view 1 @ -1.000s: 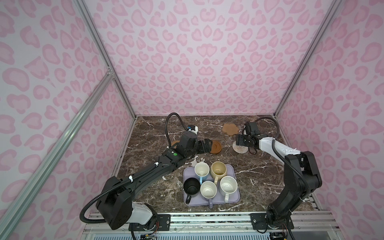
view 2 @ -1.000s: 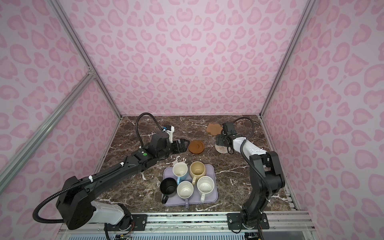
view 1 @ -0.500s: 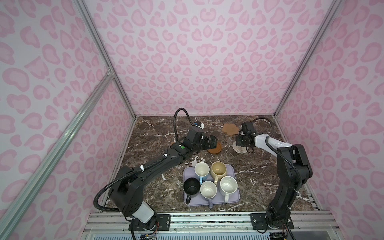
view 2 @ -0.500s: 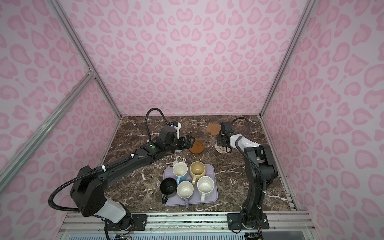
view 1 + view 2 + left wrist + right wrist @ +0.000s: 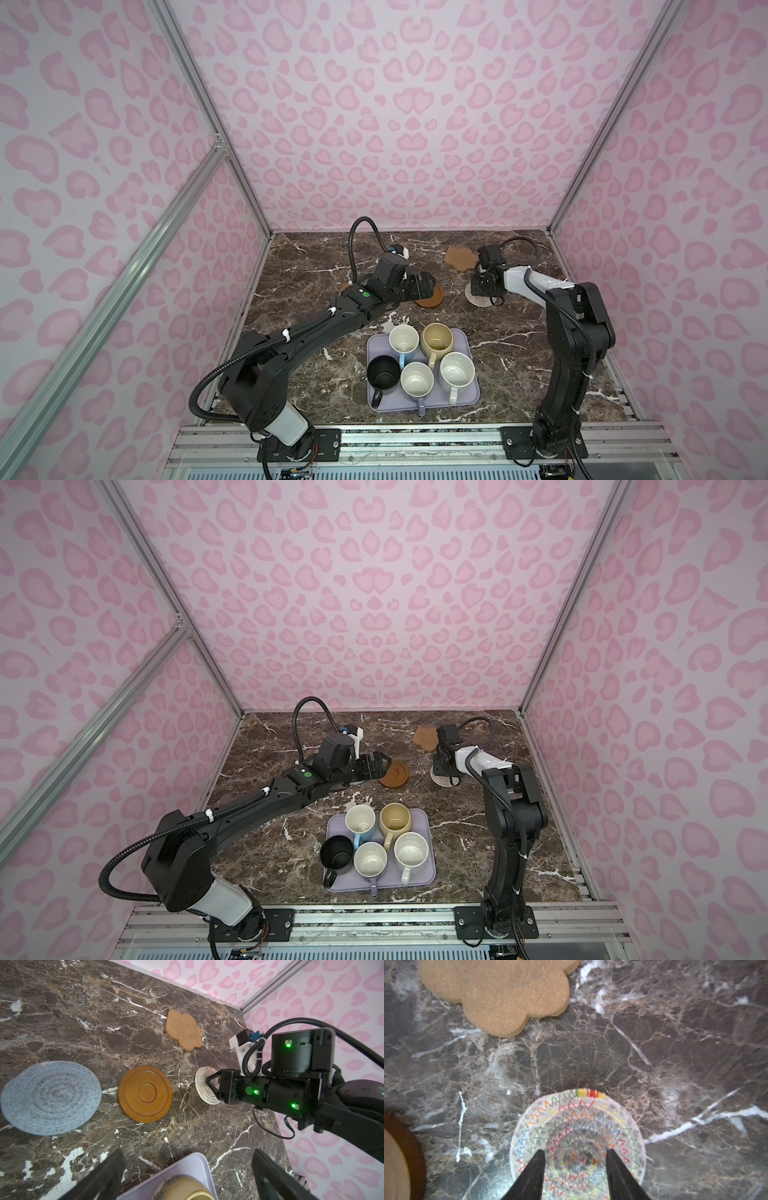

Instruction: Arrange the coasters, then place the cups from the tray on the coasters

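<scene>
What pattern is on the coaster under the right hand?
The cream woven coaster has concentric rainbow zigzag stitching; right wrist view shows it best.

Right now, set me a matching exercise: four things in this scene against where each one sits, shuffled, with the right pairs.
Things:
1. flower coaster
2. cream coaster
3. wooden coaster
4. black mug

Places:
A. on the tray
B. under the right fingers
C. nearest the back wall
D. next to the blue coaster

Pairs: 1-C, 2-B, 3-D, 4-A.
</scene>
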You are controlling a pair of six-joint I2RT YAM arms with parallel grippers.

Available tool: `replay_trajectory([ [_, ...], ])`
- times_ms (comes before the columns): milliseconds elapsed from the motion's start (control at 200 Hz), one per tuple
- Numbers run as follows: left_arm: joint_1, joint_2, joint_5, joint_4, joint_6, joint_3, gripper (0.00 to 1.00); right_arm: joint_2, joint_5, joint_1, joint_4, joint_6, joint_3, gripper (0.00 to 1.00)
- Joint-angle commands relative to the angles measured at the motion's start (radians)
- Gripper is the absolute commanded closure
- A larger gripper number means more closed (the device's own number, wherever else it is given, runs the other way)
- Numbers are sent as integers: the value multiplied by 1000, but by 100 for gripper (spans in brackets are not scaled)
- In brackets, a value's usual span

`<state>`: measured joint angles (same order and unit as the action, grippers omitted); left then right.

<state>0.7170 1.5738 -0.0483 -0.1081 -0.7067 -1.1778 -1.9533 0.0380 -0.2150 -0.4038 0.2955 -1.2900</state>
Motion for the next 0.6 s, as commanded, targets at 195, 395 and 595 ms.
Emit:
replay_trajectory([
  [195, 1, 2, -48, 39, -18, 8, 3, -22, -8, -28, -53, -6, -8, 55],
  [395, 11, 19, -43, 15, -10, -17, 3, -37, -31, -38, -55, -6, -11, 59],
  [595, 12, 47, -28, -3, -13, -49, 3, -68, -55, -77, -54, -5, -36, 59],
])
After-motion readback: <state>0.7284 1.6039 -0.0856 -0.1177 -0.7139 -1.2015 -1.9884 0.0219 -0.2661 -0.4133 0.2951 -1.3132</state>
